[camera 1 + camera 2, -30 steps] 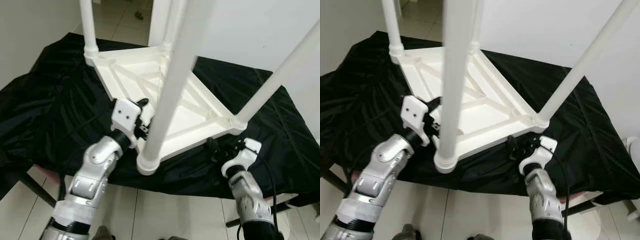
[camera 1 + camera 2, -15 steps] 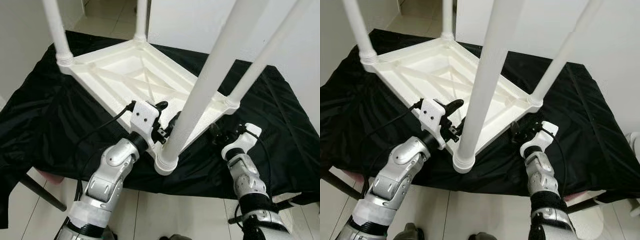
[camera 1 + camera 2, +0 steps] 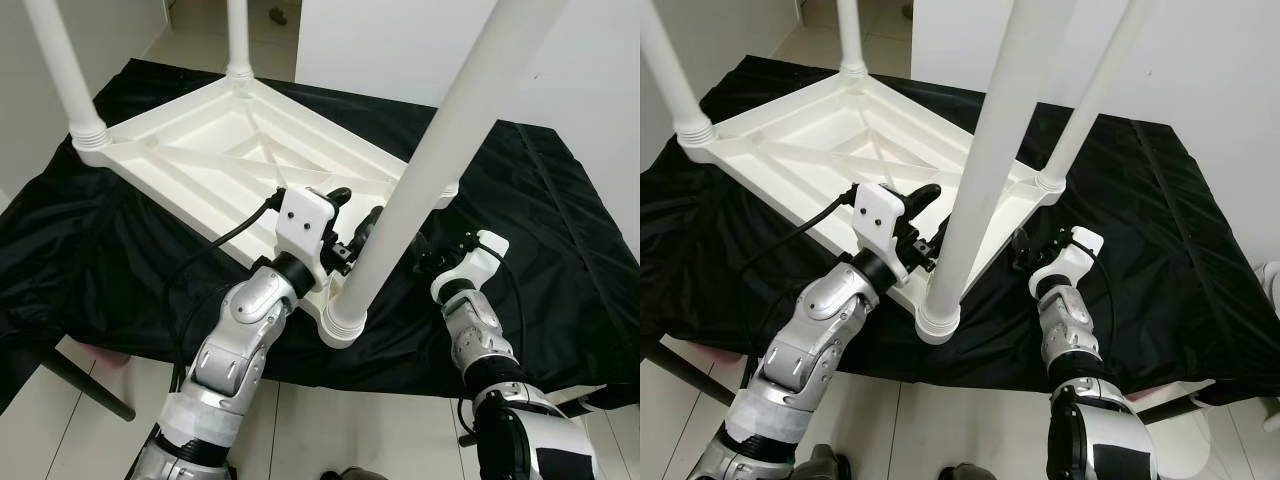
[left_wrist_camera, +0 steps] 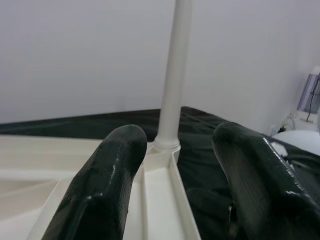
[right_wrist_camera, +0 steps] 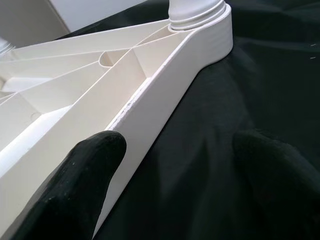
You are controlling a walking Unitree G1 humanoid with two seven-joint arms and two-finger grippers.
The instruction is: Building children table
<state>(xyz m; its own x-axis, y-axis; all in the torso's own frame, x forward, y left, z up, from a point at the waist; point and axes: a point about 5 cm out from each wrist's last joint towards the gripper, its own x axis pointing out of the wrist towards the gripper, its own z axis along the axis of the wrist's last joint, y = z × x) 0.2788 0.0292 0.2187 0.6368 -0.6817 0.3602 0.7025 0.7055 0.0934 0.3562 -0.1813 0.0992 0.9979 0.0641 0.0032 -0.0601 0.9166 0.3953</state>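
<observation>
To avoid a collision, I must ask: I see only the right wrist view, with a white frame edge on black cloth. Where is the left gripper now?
Observer: The left gripper is at the near edge of the upturned table, close beside the near leg.
Operator: Is it holding that leg?
Observer: No. Its fingers are spread open over the frame and grip nothing.
Operator: How many legs stand up?
Observer: Four, one at each corner.
</observation>
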